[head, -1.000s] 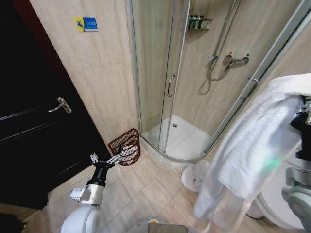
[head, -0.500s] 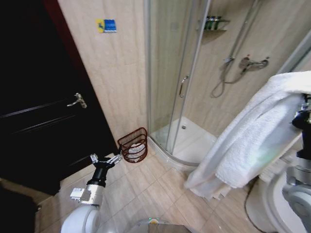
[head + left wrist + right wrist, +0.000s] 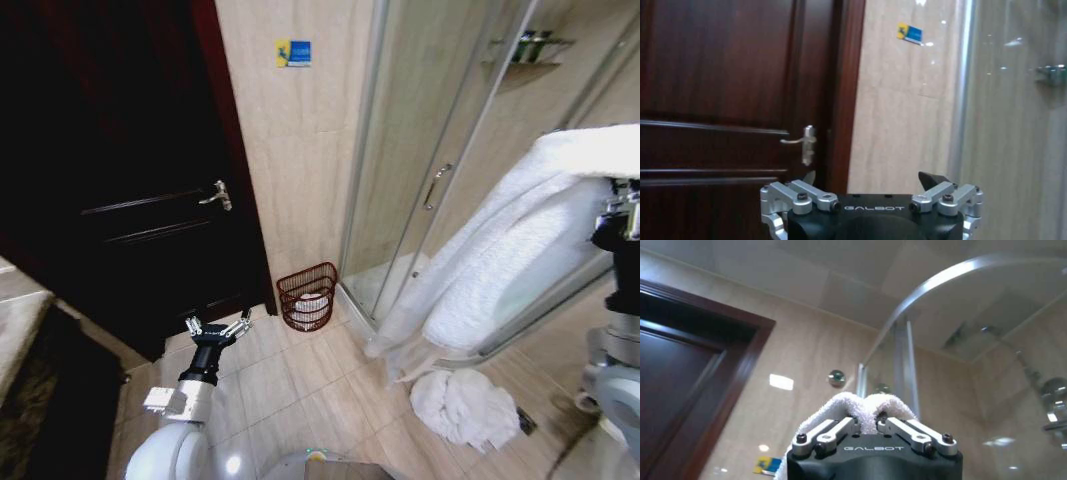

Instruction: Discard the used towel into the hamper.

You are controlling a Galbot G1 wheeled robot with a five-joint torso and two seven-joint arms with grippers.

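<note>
Bathroom. Beige tiled walls [image 3: 300, 160] and tiled floor [image 3: 300, 390]; curved glass shower cabin [image 3: 440, 170] with a handle [image 3: 435, 185]; dark wooden door [image 3: 130, 180] with lever handle [image 3: 218, 194]; white towel heap [image 3: 465, 405] on the floor.

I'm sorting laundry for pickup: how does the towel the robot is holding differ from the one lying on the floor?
The held towel hangs high from the right claw, draped long and spread out; the floor towel lies crumpled in a heap on the tiles beside the shower enclosure. The held towel looks larger, the floor towel a compact pile. Both are white terry and both are outside the hamper.
</note>
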